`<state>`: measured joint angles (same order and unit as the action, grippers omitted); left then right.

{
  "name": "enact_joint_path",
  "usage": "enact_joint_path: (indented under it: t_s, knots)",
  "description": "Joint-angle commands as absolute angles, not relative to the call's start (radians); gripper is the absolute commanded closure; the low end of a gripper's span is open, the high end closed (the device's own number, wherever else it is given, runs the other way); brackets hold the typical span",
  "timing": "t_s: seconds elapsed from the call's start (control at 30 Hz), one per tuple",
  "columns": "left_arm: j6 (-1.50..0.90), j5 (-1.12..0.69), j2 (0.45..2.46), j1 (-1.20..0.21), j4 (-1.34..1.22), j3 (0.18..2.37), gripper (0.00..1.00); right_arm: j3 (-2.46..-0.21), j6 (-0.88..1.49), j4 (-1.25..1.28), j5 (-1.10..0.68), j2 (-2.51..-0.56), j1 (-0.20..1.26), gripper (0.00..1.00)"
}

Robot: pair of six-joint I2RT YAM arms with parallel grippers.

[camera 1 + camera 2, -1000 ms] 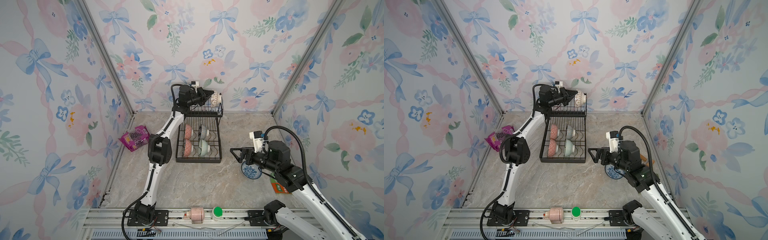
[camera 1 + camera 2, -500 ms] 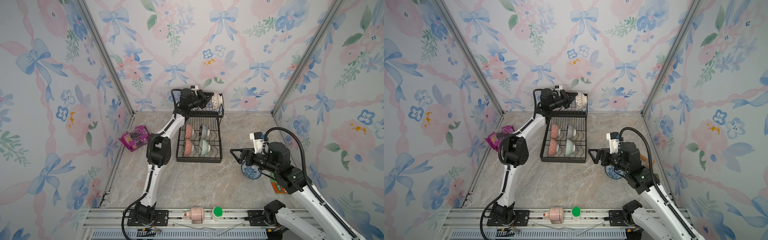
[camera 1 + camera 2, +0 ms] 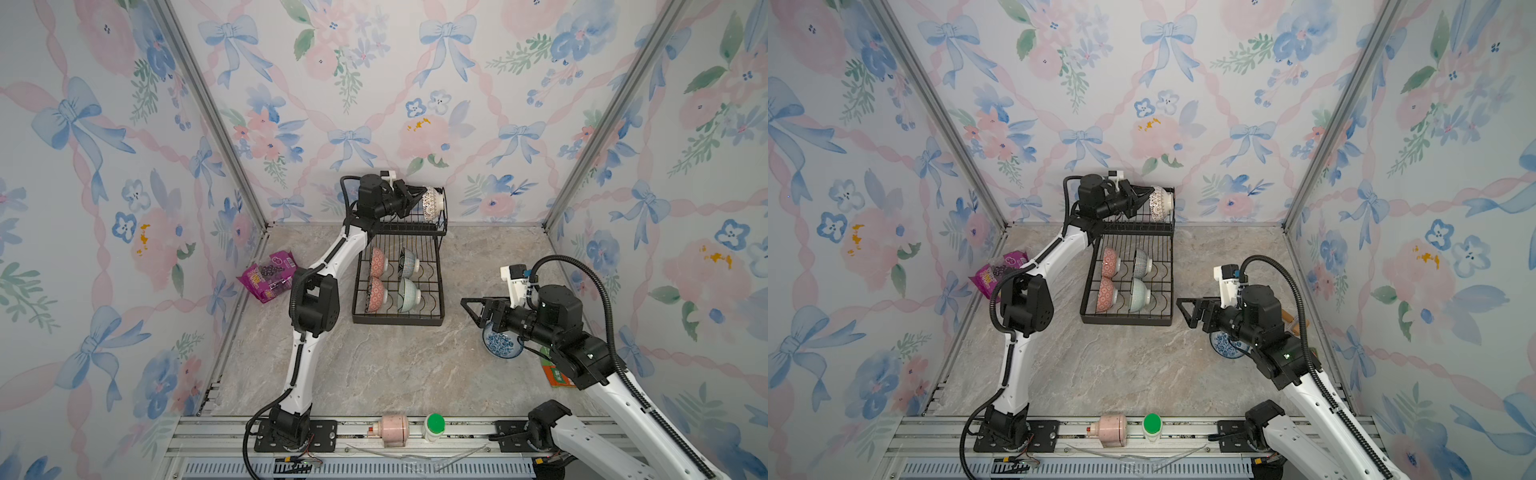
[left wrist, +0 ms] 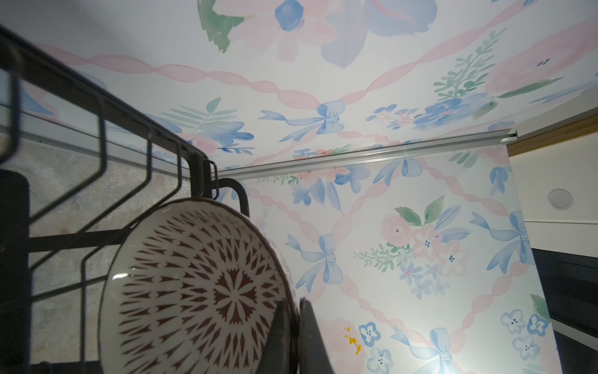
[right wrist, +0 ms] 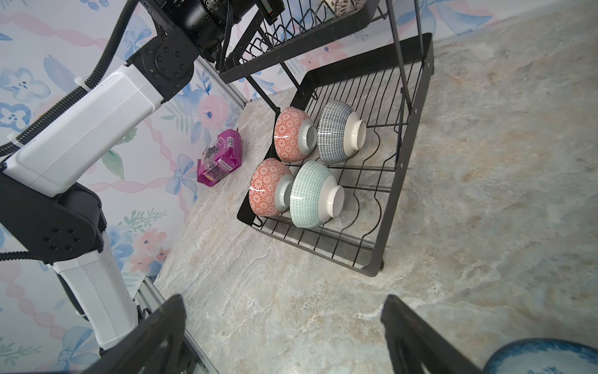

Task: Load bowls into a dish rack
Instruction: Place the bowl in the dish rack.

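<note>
**At the top basket: seat the lattice bowl, then let go**

Up over the upper basket of the rack, gripping the lattice bowl by its rim with the left claw, clenched hard. One finger inside the rim, one outside, as seen from the left wrist. Standing on edge, foot pointing at the end rail; resting on the wires or just above them, cannot tell.

Probably best:
- Lower until the rim bears on the basket wires, and only then release.
- Avoid knocking the foot against the rail.
- Open slowly and back out along the finger line, so as not to drag the bowl.
- Watch for rolling; nothing visibly wedging it.

Down below, four bowls already slotted. High above the tabletop, right claw spread wide, empty, up over the blue bowl's area. Better to hold off there until the left arm clears the rack.
</note>
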<state>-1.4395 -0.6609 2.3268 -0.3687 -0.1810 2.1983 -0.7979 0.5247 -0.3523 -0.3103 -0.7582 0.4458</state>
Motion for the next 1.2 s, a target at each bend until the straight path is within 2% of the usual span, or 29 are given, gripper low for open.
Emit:
enact_joint_path:
  t_s: [0.0, 0.13, 0.33, 0.43, 0.63, 1.17]
  knots:
    - [-1.364, -0.694, 2.304, -0.358, -0.102, 2.212, 1.00, -0.788, 0.534, -0.324, -0.324, -0.755, 0.437, 0.04]
    - [-1.333, -0.696, 2.298, -0.348, -0.069, 2.209, 0.98, -0.790, 0.534, -0.323, -0.325, -0.758, 0.440, 0.04]
    - [-1.319, -0.697, 2.302, -0.339, -0.065, 2.207, 1.00, -0.792, 0.531, -0.328, -0.324, -0.759, 0.439, 0.04]
    - [-1.311, -0.694, 2.300, -0.338, -0.061, 2.209, 0.93, -0.794, 0.533, -0.328, -0.324, -0.759, 0.441, 0.04]
    - [-1.235, -0.662, 2.285, -0.332, 0.053, 2.244, 0.93, -0.794, 0.533, -0.327, -0.325, -0.761, 0.442, 0.04]
    - [-1.103, -0.604, 2.261, -0.325, 0.257, 2.276, 0.82, -0.800, 0.536, -0.321, -0.322, -0.760, 0.456, 0.04]
